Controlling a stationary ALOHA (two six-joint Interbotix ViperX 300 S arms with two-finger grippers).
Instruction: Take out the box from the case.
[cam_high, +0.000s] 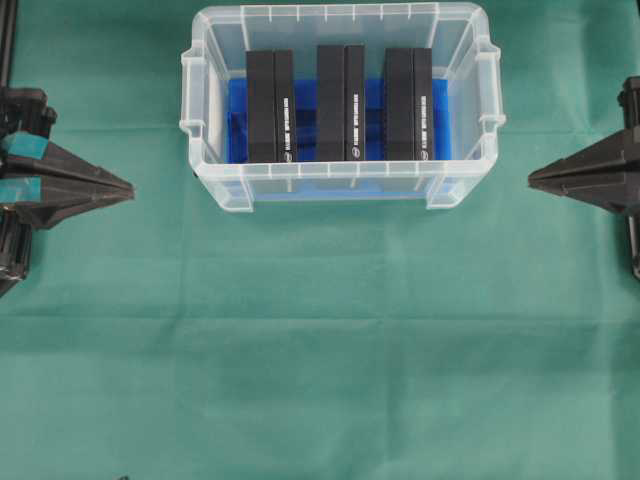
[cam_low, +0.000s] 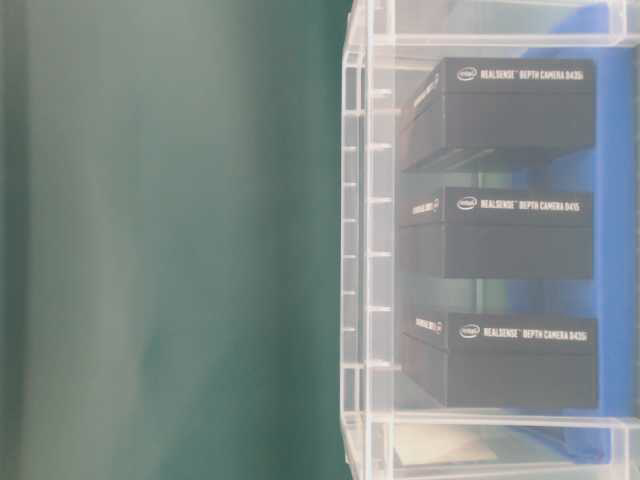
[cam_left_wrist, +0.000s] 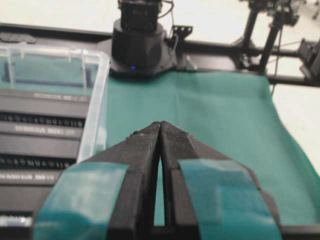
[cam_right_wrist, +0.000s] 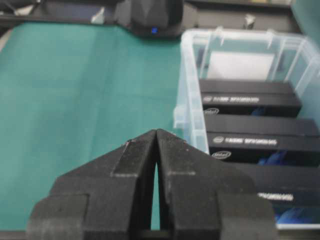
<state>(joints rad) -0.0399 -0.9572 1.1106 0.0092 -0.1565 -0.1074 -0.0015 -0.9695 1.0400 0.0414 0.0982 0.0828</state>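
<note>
The case (cam_high: 340, 186) is a clear plastic tub with a blue liner, standing at the back middle of the green cloth. Three black boxes stand on edge inside it: left (cam_high: 271, 106), middle (cam_high: 340, 102) and right (cam_high: 408, 104). The boxes also show in the table-level view (cam_low: 500, 235). My left gripper (cam_high: 130, 188) is shut and empty, at the left, apart from the case (cam_left_wrist: 95, 110). My right gripper (cam_high: 531, 179) is shut and empty, at the right, just off the case's side (cam_right_wrist: 192, 120). Both tips show closed in the wrist views, left (cam_left_wrist: 160, 124) and right (cam_right_wrist: 156, 131).
A green cloth (cam_high: 320, 380) covers the table, with open cloth in front of the case. The opposite arm's base stands at the far edge in each wrist view (cam_left_wrist: 140, 40) (cam_right_wrist: 152, 17). A black frame rail (cam_left_wrist: 240, 55) runs behind the cloth.
</note>
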